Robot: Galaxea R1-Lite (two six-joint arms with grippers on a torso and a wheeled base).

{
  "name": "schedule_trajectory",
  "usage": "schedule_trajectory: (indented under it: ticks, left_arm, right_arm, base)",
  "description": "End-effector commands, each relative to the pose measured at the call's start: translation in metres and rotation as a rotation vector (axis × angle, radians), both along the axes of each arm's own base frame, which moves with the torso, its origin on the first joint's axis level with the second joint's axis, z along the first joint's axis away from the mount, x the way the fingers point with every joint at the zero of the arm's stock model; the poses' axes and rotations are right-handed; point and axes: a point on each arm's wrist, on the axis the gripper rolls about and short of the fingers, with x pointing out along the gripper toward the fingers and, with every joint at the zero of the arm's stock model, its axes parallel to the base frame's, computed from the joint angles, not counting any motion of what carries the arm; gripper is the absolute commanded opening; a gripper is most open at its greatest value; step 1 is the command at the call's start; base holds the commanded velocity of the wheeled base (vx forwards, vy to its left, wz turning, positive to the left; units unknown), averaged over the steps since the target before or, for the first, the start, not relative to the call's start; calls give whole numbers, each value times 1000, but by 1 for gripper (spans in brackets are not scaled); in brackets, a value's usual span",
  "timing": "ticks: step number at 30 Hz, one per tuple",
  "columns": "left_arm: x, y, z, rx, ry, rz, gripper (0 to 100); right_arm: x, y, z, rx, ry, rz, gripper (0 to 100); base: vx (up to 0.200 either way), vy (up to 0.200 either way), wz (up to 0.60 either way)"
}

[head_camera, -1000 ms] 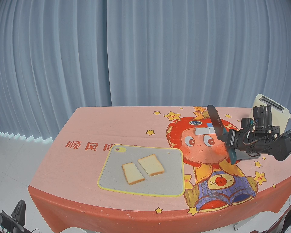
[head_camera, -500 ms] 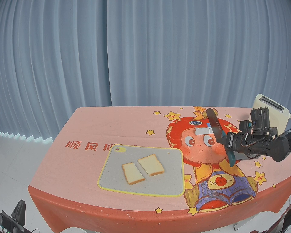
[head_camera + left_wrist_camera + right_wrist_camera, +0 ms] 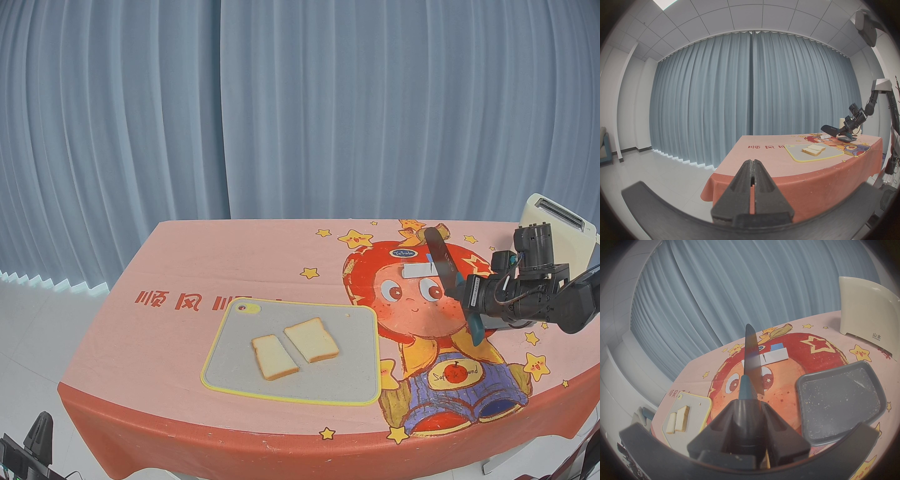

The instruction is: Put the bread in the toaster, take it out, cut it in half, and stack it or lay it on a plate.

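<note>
Off the near left corner of the tabletop (image 3: 250, 256), the left jaws hang low, pressed together on nothing, well apart from the work.

Near centre: cutting board (image 3: 237, 375) lies flat. On it are two bread pieces (image 3: 274, 356), side by side and just apart, one slightly farther and to the right. Judged: one slice already cut in half. Toasting and cutting look done.

Right of the board: the right jaws are clamped on the teal handle of the knife (image 3: 445, 259). The dark blade points up and away toward the far left, above the tabletop and well apart from the bread. Judged: the knife's job is over and it needs setting down before this arm can do anything else.

Just right of the knife, under the right arm: dark tray (image 3: 840, 399), taken to be the plate. It carries crumb-like specks and no bread.

Far right: toaster (image 3: 559, 228) stands upright at the tabletop edge. Cannot tell what is in the slots from here.

Left to do, as judged: put the knife aside, then move both halves from the board across to the tray and stack them or lay them flat. That transfer is not yet begun.
</note>
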Motion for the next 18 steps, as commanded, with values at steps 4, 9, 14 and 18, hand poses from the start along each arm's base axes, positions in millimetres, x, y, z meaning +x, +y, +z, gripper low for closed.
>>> schedule_trajectory:
  ticks: [4,9,14,18]
  left_arm:
    - [1,0,-5,0,12,-1,0]
    - [1,0,-5,0,12,1,0]
    - [1,0,-5,0,12,1,0]
    - [1,0,-5,-2,12,1,0]
  right_arm:
    - [2,0,-3,-3,10,-1,0]
    - [3,-1,-6,-7,16,-4,0]
    - [3,-2,-5,-5,14,-6,0]
    - [4,-3,-6,-7,16,-8,0]
  base:
    - [0,0,0]
    - [0,0,0]
    - [0,0,0]
    - [0,0,0]
